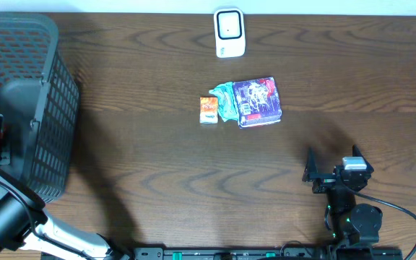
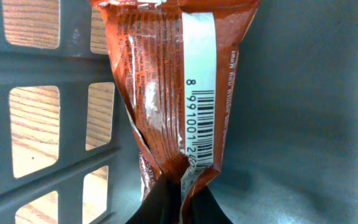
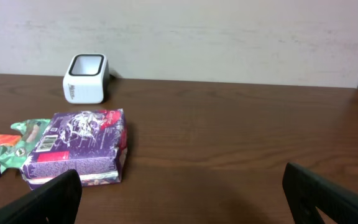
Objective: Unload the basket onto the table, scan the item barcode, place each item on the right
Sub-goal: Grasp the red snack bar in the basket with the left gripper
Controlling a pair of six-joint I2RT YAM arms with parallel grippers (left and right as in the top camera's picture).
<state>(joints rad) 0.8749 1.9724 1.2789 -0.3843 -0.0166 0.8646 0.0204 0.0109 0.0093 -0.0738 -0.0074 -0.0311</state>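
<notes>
Snack packet (image 2: pixel 166 93) is down in the grey basket (image 2: pixel 61 68), barcode (image 2: pixel 204 124) facing the left wrist camera. Left gripper (image 2: pixel 173 196) is pinched on its crimped end, probably to lift it toward the scanner (image 1: pixel 230 32). Right gripper (image 3: pixel 182 190) hangs wide open, empty, well clear of the purple box (image 3: pixel 79 149).

orange packet (image 2: pixel 160 87) pinched in jaws, barcode (image 2: pixel 205 127) visible

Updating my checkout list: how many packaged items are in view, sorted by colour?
Orange: 2 (small box on the table; snack wrapper pinched by the left gripper in the basket)
Teal: 1 (crumpled wrapper)
Purple: 1 (packet)
Total: 4
</notes>
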